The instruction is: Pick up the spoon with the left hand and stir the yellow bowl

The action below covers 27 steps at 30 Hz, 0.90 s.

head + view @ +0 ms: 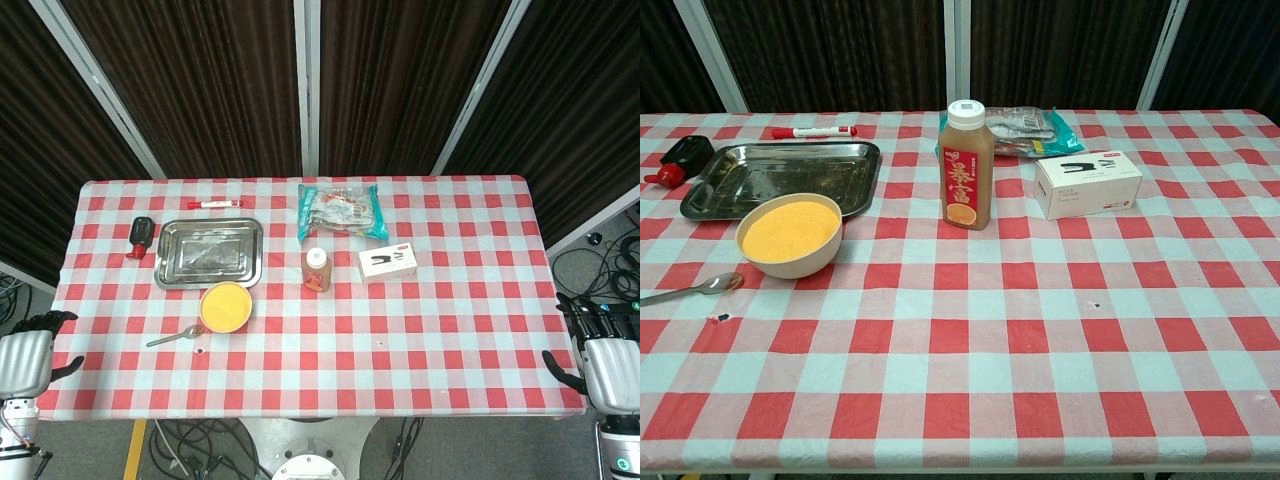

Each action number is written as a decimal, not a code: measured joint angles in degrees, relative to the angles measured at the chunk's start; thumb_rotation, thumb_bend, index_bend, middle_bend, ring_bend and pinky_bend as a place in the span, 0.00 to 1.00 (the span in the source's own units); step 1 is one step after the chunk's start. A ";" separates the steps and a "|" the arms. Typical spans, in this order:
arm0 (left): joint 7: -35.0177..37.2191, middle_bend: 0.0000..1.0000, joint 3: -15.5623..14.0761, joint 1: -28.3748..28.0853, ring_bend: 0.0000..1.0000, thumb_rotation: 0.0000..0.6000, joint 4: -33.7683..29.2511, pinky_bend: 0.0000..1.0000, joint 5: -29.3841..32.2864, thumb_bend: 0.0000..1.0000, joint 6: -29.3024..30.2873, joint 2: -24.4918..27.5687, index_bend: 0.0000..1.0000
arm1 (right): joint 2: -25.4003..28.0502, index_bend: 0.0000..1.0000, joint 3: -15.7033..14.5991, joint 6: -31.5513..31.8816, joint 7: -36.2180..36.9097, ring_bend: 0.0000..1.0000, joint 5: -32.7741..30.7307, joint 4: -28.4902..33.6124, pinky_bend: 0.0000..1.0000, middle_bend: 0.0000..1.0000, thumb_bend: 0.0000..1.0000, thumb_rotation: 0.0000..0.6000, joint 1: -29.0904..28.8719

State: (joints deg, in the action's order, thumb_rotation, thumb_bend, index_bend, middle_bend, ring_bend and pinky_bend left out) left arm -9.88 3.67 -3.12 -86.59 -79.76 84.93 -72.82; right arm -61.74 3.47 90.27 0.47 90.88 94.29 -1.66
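Fingers [45, 322] on the left hand [28, 358] curling loosely and gripping nothing, parked off the table's near-left corner; right hand [600, 365] sitting idle off the near-right corner, also holding nothing. Looking like the very start, reach not yet begun; probably needing to swing in over the spoon [175, 337] and pinch its handle. Lying flat just near-left of the yellow bowl [226, 306]; long axis slanting, bowl end pointing toward the yellow bowl, handle trailing toward the left edge.

Nearest you on the left lies the spoon [176, 336], with the bowl [225, 306] just behind it to its right. Behind the bowl sits the tray [209, 252]; the bottle [316, 270] stands right of both, the box [387, 264] further right.
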 measured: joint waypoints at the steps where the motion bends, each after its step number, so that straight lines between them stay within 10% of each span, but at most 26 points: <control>1: -0.13 0.43 0.03 -0.02 0.36 1.00 0.02 0.36 0.07 0.07 -0.03 -0.02 0.39 | -0.01 0.10 0.02 -0.11 0.01 0.13 0.00 -0.04 0.20 0.25 0.20 1.00 -0.09; 16: -0.64 0.46 0.24 -1.24 0.36 1.00 0.45 0.37 -1.37 0.07 -0.36 -0.79 0.41 | 0.57 0.10 0.41 0.14 1.60 0.13 -0.36 -1.24 0.20 0.25 0.20 1.00 -0.25; 27: -0.47 0.86 -0.29 -8.57 0.87 1.00 -1.00 1.00 -1.20 0.17 -14.54 -0.48 0.53 | 0.66 0.10 1.08 -2.10 2.48 0.13 -1.41 -2.29 0.20 0.26 0.20 1.00 -1.75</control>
State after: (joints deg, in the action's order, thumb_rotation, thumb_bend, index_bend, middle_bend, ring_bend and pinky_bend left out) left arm -10.35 3.38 -11.69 -87.59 -80.96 70.38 -73.31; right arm -61.08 4.54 88.17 2.95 89.47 91.99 -3.41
